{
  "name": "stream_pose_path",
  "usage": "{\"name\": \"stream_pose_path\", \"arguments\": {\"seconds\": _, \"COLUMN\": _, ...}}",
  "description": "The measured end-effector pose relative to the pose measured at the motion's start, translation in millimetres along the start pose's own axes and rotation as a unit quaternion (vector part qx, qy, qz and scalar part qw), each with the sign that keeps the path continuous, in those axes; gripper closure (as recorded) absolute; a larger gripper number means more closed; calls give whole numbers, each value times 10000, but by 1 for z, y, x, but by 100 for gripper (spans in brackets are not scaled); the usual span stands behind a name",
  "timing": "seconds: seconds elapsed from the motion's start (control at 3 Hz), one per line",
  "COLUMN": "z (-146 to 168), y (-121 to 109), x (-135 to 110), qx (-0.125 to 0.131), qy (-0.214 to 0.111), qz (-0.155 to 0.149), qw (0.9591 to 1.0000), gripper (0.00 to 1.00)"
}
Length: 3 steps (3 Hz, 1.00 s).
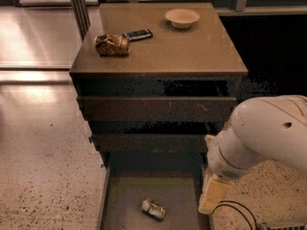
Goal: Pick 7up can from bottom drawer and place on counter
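Warm, dim indoor light is falling from above and the upper left, glaring off the polished floor [33, 37] beside the cabinet and washing evenly over the counter [192, 51], where the shiny snack bag [112, 44] is catching small highlights. The recesses between the upper drawers are sinking into black, speckled shadow, and the bottom drawer [182, 195] is lying in murky shade with the 7up can [153, 209] glinting faintly on its floor. The pale gripper [209, 202], hanging at the drawer's right wall, is glowing cream against the gloom.
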<state>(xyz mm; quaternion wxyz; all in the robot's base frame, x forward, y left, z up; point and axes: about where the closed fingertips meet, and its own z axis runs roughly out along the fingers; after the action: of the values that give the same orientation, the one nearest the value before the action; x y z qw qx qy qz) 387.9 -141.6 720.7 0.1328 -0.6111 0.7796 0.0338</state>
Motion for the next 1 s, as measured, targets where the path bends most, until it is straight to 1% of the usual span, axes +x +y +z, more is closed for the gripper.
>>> {"name": "stream_pose_path", "arguments": {"seconds": 0.33, "z": 48, "y": 8, "x": 11, "qx": -180, "qy": -55, "qz": 132, "qw": 9997, "gripper": 0}}
{"name": "stream_pose_path", "arguments": {"seconds": 0.67, "z": 82, "y": 13, "x": 17, "qx": -386, "qy": -222, "qz": 249, "qw": 9987, "gripper": 0}}
{"name": "stream_pose_path", "arguments": {"seconds": 1.0, "z": 90, "y": 19, "x": 15, "qx": -413, "qy": -171, "qz": 200, "qw": 9988, "gripper": 0}}
